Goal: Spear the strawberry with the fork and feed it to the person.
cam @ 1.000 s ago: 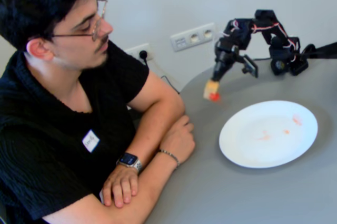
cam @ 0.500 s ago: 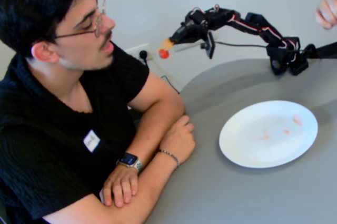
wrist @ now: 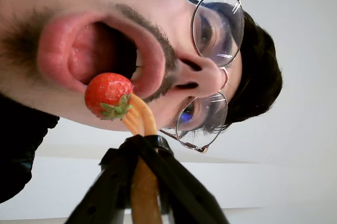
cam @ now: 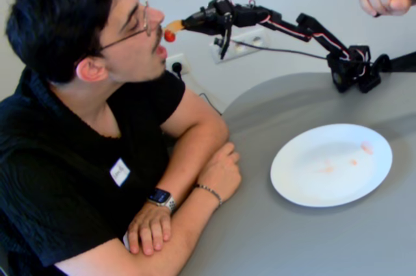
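Strawberry on the fork at the man's open mouth

We see the red, green-capped strawberry (wrist: 108, 95) speared on the tan fork (wrist: 140, 120), held just before the lips of the man (cam: 84, 94), who leans in with arms crossed on the worktop (cam: 305, 237).

The fixed view is looking down across the bench (cam: 312, 237) from the side; the wrist view is sitting close, facing the person (wrist: 174, 50); both are sharing his face.

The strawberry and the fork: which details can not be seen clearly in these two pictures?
- Fork tines: wrist view, hidden in the strawberry.
- Fork handle: wrist view, covered by the gripper, cut by the bottom edge.
- Fork and strawberry: fixed view, too small.
- Person: wrist view, chin cut off.
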`<move>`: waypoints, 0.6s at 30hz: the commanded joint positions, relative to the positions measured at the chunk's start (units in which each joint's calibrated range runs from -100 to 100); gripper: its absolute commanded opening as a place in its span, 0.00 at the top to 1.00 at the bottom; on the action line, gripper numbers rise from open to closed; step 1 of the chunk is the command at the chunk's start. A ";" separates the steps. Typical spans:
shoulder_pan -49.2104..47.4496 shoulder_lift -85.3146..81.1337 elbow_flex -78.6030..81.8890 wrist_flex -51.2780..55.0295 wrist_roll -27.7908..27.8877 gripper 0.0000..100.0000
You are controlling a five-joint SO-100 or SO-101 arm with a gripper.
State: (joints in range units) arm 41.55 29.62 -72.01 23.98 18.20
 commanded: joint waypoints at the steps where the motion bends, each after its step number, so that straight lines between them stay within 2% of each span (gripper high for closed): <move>1: 1.43 -0.44 -1.39 -1.27 -0.21 0.99; 18: 1.28 6.33 -2.29 -1.18 -0.26 0.99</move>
State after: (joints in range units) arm 42.39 36.11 -73.73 22.27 18.09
